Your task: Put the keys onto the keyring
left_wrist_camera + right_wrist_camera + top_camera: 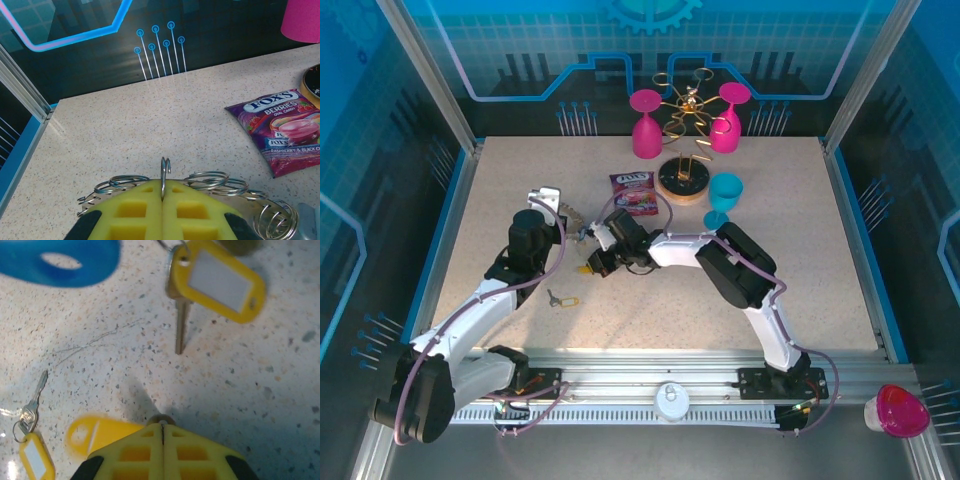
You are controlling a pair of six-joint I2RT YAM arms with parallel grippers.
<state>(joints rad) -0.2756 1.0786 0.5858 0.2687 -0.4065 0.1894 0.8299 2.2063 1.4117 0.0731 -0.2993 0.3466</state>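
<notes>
My left gripper [162,194] is shut on one upright wire loop [163,172] of the keyring [216,181], a flat grey ring with wire loops along its rim. In the top view that gripper [566,220] holds the keyring [579,229] left of centre. The yellow pads of my right gripper [162,428] are shut on the metal head of a key, whose yellow tag [92,435] sticks out to the left; from above the tag [587,268] hangs below the gripper [597,256]. A second yellow-tagged key [215,282] is ahead. A third key [31,410] lies on the table [560,298].
A Fox's candy bag [282,130] lies to the right of the keyring [634,192]. To the right of the bag stand a round wooden rack base [682,181] with a wire rack and a blue goblet [724,192], and farther back are two pink goblets. A blurred blue piece [60,260] is close to the right wrist camera.
</notes>
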